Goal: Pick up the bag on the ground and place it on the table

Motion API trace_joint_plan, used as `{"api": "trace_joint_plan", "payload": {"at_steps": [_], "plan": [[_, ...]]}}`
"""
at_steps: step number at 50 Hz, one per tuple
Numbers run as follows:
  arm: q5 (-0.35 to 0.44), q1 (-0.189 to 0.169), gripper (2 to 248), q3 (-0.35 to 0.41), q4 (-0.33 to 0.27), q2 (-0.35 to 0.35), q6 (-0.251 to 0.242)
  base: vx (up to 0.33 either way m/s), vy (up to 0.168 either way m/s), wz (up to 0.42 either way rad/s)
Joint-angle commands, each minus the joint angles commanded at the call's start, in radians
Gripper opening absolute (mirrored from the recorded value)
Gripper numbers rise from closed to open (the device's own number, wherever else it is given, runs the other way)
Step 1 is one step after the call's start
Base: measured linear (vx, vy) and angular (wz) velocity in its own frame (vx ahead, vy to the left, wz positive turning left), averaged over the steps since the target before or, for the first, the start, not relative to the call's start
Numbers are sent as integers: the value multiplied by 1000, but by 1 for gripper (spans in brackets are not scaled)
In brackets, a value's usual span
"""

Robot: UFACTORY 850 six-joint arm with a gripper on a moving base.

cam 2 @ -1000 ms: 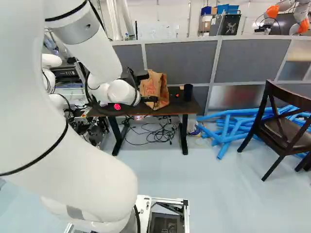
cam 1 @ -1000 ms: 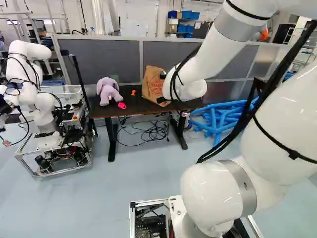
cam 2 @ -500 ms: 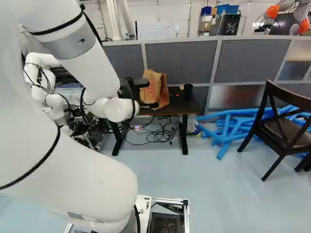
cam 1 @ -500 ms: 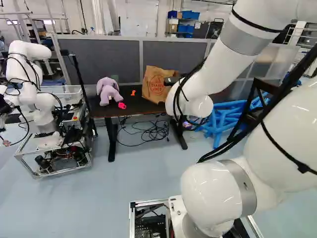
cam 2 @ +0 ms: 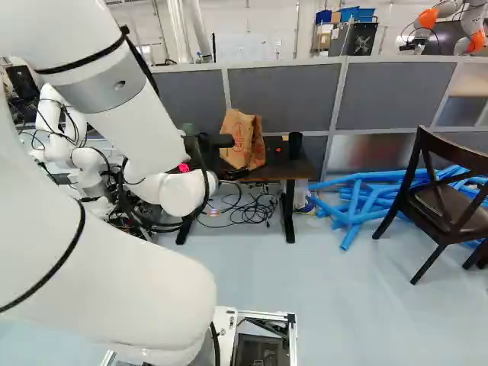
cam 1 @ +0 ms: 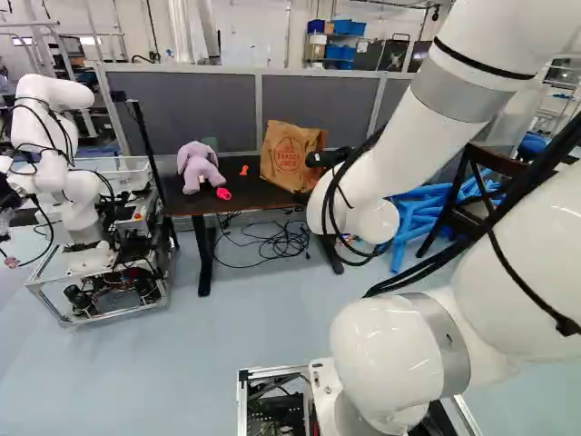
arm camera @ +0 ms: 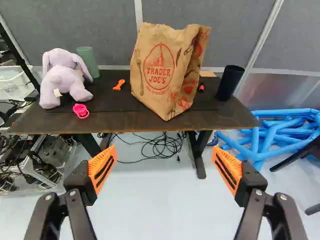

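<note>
Grey partitions [arm camera: 95,25] stand behind a dark table [arm camera: 115,107], where the paper bag [arm camera: 162,75] rests at the front edge, between a purple stuffed toy [arm camera: 62,80] and a black cup [arm camera: 230,82]. Facing it, the gripper [cam 2: 236,174] holds its orange-padded fingers wide apart.

- Your table [arm camera: 112,102]: dark, matt, rough-looking top.
- On the table, your bag [arm camera: 159,70]: creased brown paper, matt.
- Also on the table, plush toy [arm camera: 62,82]: lilac cloth.
- Behind the table, partition [arm camera: 235,30]: grey, fabric-like panels.
- Nearer you than the table, your arm [cam 1: 390,354]: smooth, glossy white shell.
</note>
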Motion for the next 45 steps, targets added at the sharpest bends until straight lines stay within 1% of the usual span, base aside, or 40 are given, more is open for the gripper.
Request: {"api": "trace_joint_plan", "payload": {"at_steps": [22,45], "plan": [[75,-3,247,55,-2,22,20,0,0,0],[96,-4,247,70,-3,28,25,0,0,0]]}}
